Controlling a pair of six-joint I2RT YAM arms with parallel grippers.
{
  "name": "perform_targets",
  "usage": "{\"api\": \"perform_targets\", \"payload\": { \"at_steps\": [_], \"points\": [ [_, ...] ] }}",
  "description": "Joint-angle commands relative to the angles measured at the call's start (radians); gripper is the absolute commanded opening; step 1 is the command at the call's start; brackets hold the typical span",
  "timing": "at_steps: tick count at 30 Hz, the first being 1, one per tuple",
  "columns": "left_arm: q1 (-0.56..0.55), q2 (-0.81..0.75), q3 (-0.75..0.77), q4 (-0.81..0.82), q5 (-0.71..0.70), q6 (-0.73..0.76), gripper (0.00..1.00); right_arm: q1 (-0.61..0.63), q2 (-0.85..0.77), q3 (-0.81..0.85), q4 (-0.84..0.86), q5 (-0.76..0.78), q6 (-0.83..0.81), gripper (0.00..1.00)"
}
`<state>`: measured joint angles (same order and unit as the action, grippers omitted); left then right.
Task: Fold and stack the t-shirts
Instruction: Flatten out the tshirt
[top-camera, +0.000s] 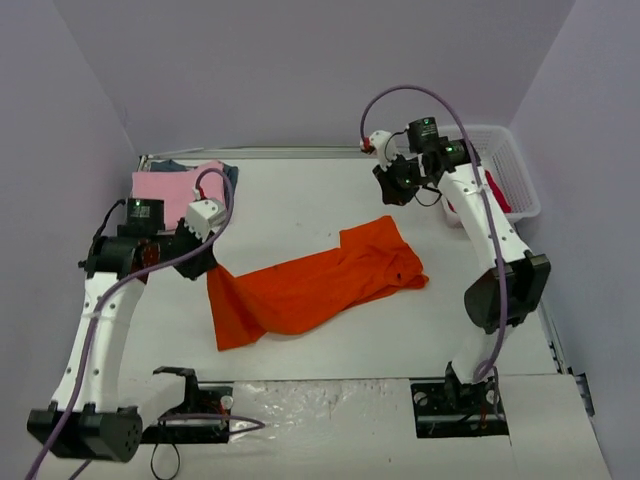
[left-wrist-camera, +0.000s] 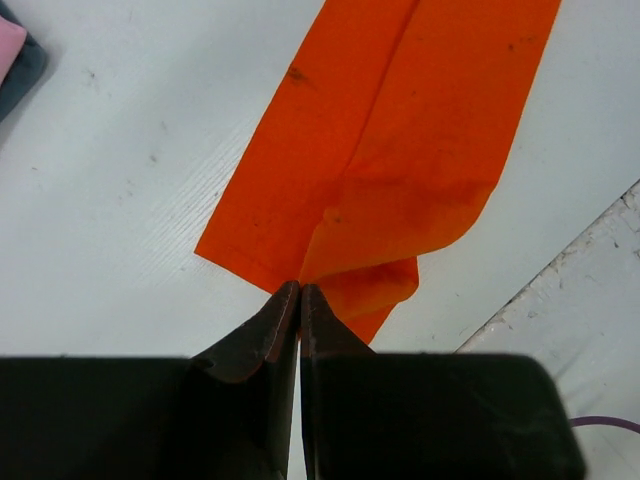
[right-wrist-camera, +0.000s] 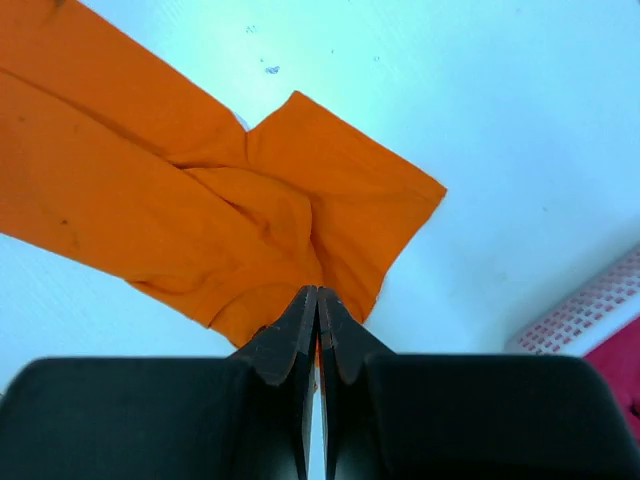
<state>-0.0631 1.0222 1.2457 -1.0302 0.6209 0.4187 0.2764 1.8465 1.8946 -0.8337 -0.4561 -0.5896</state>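
Note:
A bright orange t-shirt (top-camera: 320, 280) (right-wrist-camera: 200, 220) lies stretched across the middle of the table, rumpled at its right end. My left gripper (top-camera: 205, 265) (left-wrist-camera: 300, 288) is shut on its left corner, and the cloth (left-wrist-camera: 400, 150) runs in creases up to the jaw tips. My right gripper (top-camera: 388, 190) (right-wrist-camera: 318, 292) hangs above and behind the shirt's right end. Its jaws are shut and hold nothing, and the shirt lies flat on the table under it. A folded light pink t-shirt (top-camera: 165, 190) rests on a dark blue-grey one (top-camera: 228, 172) at the back left.
A white lattice basket (top-camera: 515, 165) (right-wrist-camera: 590, 310) stands at the back right with a crimson red t-shirt (top-camera: 497, 192) (right-wrist-camera: 618, 375) in it. Side walls close the table in. A seam (left-wrist-camera: 560, 280) runs along the near strip that carries the arm bases.

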Motion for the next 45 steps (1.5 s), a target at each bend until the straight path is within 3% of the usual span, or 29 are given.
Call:
{"api": "perform_targets", "payload": {
  "at_steps": [1, 4, 5, 6, 9, 19, 28, 35, 38, 40, 45],
  "points": [
    [0.006, 0.032, 0.052, 0.041, -0.014, -0.046, 0.02, 0.003, -0.156, -0.15, 0.016, 0.023, 0.025, 0.0],
    [0.006, 0.038, 0.051, 0.048, 0.013, -0.049, 0.02, 0.003, -0.193, -0.26, 0.024, 0.017, 0.005, 0.04],
    [0.006, 0.033, 0.047, 0.048, 0.017, -0.044, 0.02, 0.001, -0.187, -0.278, 0.024, 0.017, 0.001, 0.11],
    [0.006, 0.032, 0.043, 0.048, 0.017, -0.043, 0.02, 0.001, -0.166, -0.29, 0.027, 0.017, -0.009, 0.26],
    [0.006, 0.018, 0.032, 0.038, 0.028, -0.037, 0.02, -0.002, -0.089, -0.304, 0.036, 0.002, -0.019, 0.35],
    [0.009, -0.117, -0.055, 0.044, 0.011, -0.035, 0.02, -0.003, 0.204, -0.146, 0.036, -0.018, -0.021, 0.39],
    [0.017, -0.171, -0.104, 0.056, 0.014, -0.032, 0.02, 0.004, 0.312, -0.083, 0.035, -0.023, -0.016, 0.42],
    [0.022, -0.169, -0.112, 0.062, 0.019, -0.029, 0.02, 0.017, 0.319, -0.137, 0.019, -0.03, -0.039, 0.4],
    [0.023, -0.171, -0.114, 0.064, 0.023, -0.029, 0.02, 0.017, 0.31, -0.164, 0.018, -0.036, -0.05, 0.19],
    [0.025, -0.172, -0.115, 0.065, 0.023, -0.029, 0.02, 0.017, 0.298, -0.183, 0.018, -0.036, -0.056, 0.0],
    [0.028, -0.178, -0.115, 0.064, 0.026, -0.031, 0.02, 0.017, 0.243, -0.215, 0.015, -0.041, -0.067, 0.0]
  ]
}}
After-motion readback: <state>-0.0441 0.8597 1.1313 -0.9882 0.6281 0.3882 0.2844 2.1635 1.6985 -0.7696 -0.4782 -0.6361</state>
